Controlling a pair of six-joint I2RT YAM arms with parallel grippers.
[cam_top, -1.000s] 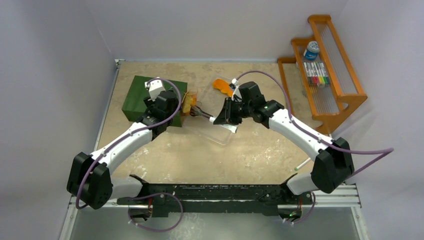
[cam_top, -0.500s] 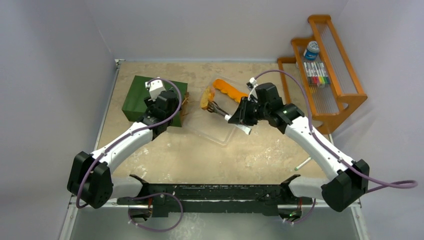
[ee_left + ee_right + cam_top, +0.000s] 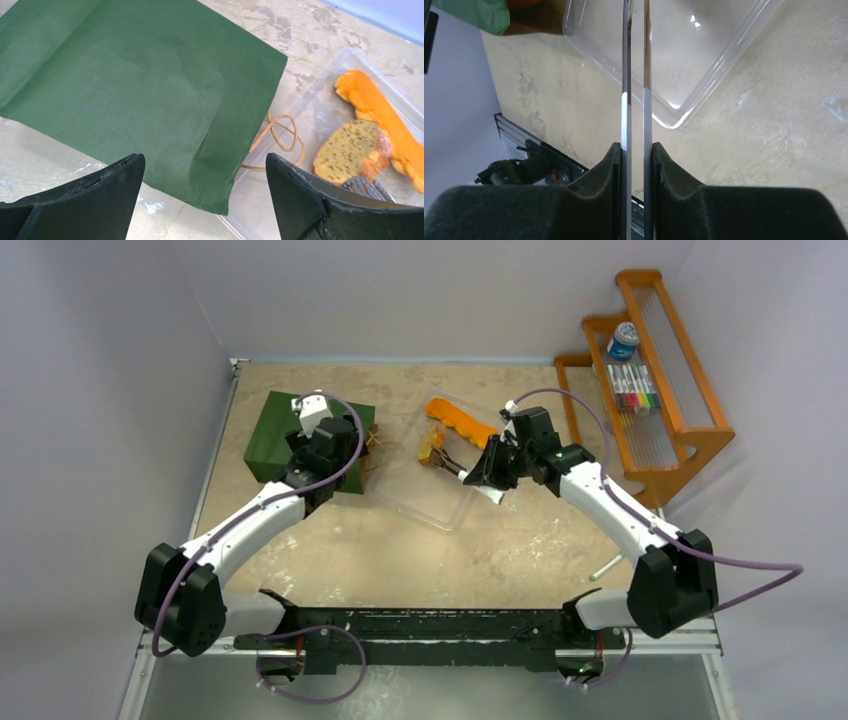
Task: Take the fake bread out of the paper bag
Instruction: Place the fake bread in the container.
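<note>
Clenching the tongs (image 3: 626,75), the right end effector (image 3: 636,155) is pinching a likely light, rigid bread slice (image 3: 350,150) by its crust in the tray (image 3: 320,107) ahead, while the released left end effector (image 3: 204,165) is hovering above the bag (image 3: 135,85).

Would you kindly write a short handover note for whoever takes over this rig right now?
Left gripper: open, holding nothing, above the paper bag.
Right gripper: shut on the metal tongs, whose tips are at the tan slice in the clear tray.
Done: the orange loaf lies in the tray beside the slice, and both are out of the bag.
Left: let go of the slice, then check the bag. It lies on its side, and only part of its inside can be seen.
</note>
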